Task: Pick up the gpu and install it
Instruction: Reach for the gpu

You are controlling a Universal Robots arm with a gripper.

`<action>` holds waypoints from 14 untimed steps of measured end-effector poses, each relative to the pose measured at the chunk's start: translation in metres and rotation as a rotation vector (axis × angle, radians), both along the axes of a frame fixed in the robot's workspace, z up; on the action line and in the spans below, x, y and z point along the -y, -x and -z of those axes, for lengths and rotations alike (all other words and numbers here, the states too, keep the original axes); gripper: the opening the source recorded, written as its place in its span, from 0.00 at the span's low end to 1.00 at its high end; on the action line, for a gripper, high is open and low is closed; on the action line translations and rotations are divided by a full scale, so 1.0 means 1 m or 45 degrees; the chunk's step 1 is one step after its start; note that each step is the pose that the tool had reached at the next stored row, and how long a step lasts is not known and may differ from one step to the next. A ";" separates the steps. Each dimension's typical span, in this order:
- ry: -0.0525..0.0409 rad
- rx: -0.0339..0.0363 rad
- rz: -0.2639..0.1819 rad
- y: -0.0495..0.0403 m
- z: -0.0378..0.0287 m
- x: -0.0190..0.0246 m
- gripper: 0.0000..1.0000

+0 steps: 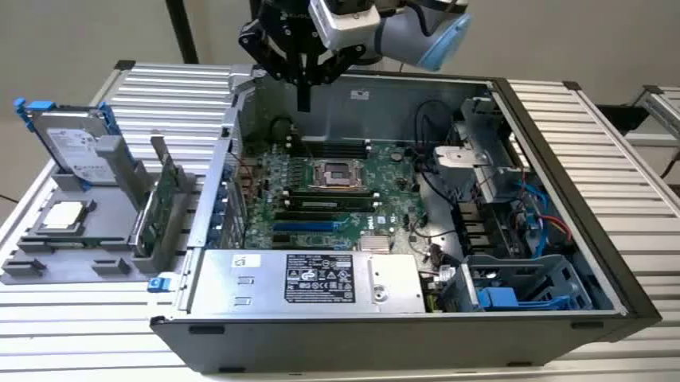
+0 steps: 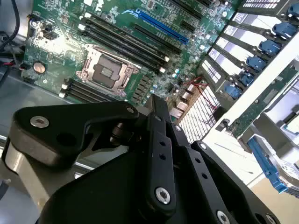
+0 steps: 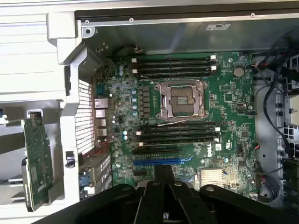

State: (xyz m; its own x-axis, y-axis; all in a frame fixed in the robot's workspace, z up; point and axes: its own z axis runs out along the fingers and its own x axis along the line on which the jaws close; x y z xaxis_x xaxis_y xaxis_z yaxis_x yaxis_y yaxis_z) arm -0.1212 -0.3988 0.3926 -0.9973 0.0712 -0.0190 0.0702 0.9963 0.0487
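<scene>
Green circuit board showing, the gpu [image 1: 162,199] stands on edge in a grey holder [image 1: 53,264] on the exterior view's left, outside the open computer case [image 1: 552,171] and untouched. The gripper [image 1: 304,94] hangs high over the far end of the motherboard [image 1: 402,195], well apart from the card. Its two black fingers are pressed together with nothing between them.

In the first wrist view the card [image 3: 37,161] sits just beyond the case's perforated rear wall [image 3: 85,116], while the gripper [image 3: 163,179] is poised above the motherboard.

The hazards, as judged from this layout, begin with the card itself. It is thin and upright, so fingers arriving closed or off-centre would likely knock it over in its holder rather than straddle it. A hard drive [image 1: 75,147] with blue rails stands near it in the same holder and could be clipped on approach. The case's side wall lies between holder and board, so a low carry risks striking the metal edge. Inside, the open socket is exposed to any dropped or swinging card. A tilted grip would probably jam the connector edge against the slot.
</scene>
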 end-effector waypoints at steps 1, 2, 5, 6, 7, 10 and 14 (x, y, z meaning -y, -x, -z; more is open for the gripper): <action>0.000 0.0000 0.000 0.0000 0.0000 0.0000 0.00; 0.000 0.0000 0.000 0.0000 0.0000 0.0000 0.00; 0.000 0.0000 0.000 0.0000 0.0000 0.0000 0.00; 0.000 0.0000 0.000 0.0000 0.0000 0.0000 0.00; 0.000 0.0000 0.000 0.0000 0.0000 0.0000 0.00; 0.000 0.0000 0.000 0.0000 0.0000 0.0000 0.00; 0.000 0.0000 0.000 0.0000 0.0000 0.0000 0.00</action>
